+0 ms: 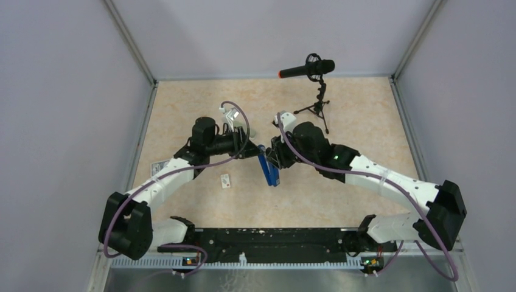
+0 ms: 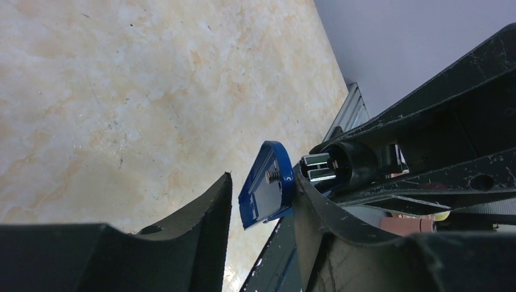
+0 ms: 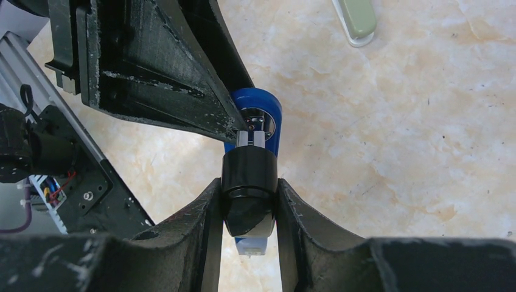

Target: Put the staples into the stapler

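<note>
A pale grey-green thing (image 3: 358, 19) lies on the table, seen at the top of the right wrist view, away from both grippers. The tiny white staple box (image 1: 226, 180) lies on the table below the left arm. My right gripper (image 3: 248, 182) is shut on the black end of the bright blue stapler (image 3: 255, 109) and holds it tilted above the table (image 1: 341, 109). My left gripper (image 2: 263, 179) is open, and the stapler's rounded blue end (image 2: 268, 188) sits between its fingers against the right-hand one. A silvery metal piece (image 2: 317, 167) shows where blue meets black.
A black microphone on a small tripod (image 1: 311, 68) stands at the back right. A blue-patterned card pack (image 1: 160, 165) lies by the left wall. Grey walls close in the table on three sides. The black base rail (image 1: 261, 240) runs along the near edge.
</note>
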